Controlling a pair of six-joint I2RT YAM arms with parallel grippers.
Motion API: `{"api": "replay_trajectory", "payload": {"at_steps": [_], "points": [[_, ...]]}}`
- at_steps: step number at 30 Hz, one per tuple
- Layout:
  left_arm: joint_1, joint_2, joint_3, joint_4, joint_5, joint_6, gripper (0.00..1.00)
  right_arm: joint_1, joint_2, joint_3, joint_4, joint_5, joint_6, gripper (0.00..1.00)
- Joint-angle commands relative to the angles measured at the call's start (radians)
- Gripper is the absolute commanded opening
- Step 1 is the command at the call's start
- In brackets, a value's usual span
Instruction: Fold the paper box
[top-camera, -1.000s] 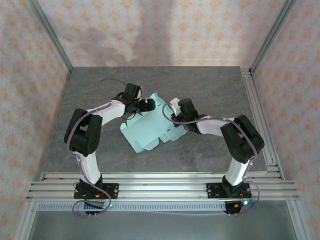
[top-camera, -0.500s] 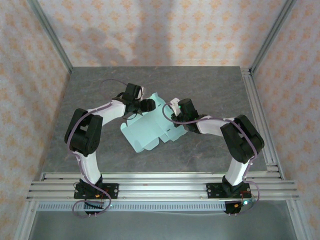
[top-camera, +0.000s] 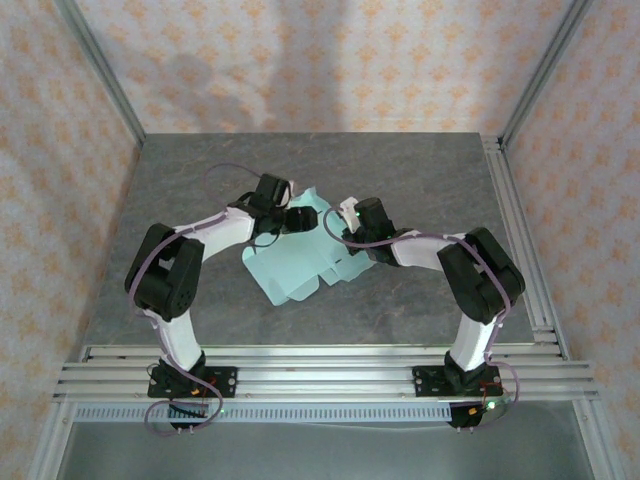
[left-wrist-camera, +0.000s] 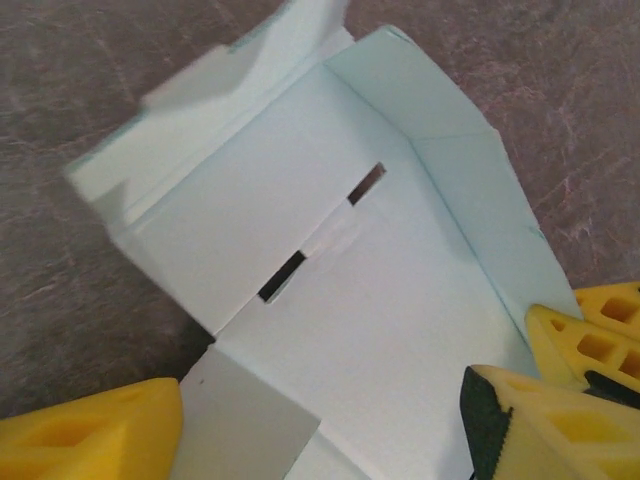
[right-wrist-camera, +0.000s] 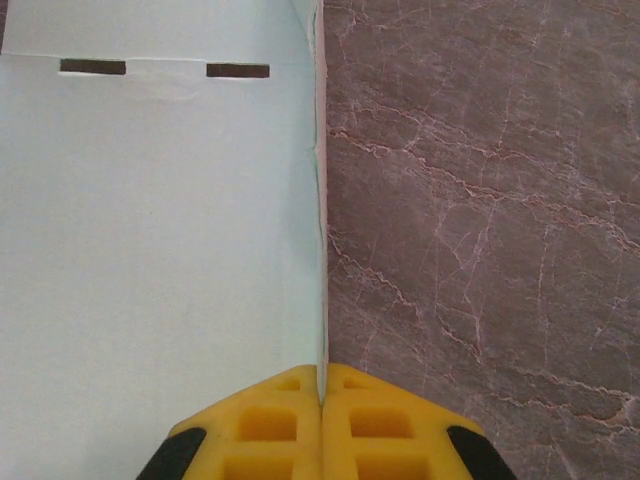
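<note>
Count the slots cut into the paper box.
2. Right wrist view: first slot and second slot, end to end along a crease of the paper box. Others may be hidden.

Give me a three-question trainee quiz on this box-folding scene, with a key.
1. True or false: the right gripper is shut on an edge of the paper box.
2. How many slots show in the box's panel in the right wrist view? A one, B two, C four.
3. Fill in: the left gripper, over the box, is ___ (open or shut).
Key: 1 true; 2 B; 3 open.
</note>
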Motion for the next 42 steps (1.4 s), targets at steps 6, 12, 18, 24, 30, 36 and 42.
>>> {"api": "replay_trajectory", "payload": {"at_steps": [6,12,18,24,30,36,42], "points": [[0.002,-0.127,0.031,-0.029,-0.131,0.008,0.90,0.019,-0.042,0.014,-0.021,0.037,-0.021,0.00],[-0.012,-0.118,0.104,-0.071,-0.110,0.018,0.95,0.047,-0.045,0.018,-0.035,0.066,-0.051,0.00],[-0.040,-0.054,0.220,-0.119,-0.067,0.020,0.94,0.061,-0.056,0.014,-0.028,0.056,-0.064,0.00],[-0.047,0.082,0.405,-0.229,-0.013,0.034,0.82,0.063,-0.067,-0.004,-0.007,0.033,-0.064,0.00],[-0.049,0.243,0.602,-0.357,0.039,0.078,0.81,0.064,-0.075,-0.017,0.001,0.025,-0.062,0.00],[-0.051,0.331,0.727,-0.461,0.039,0.112,0.82,0.066,-0.079,-0.024,0.006,0.034,-0.061,0.00],[-0.055,0.323,0.715,-0.490,0.041,0.114,0.82,0.065,-0.074,-0.016,0.007,0.081,-0.070,0.00]]}}
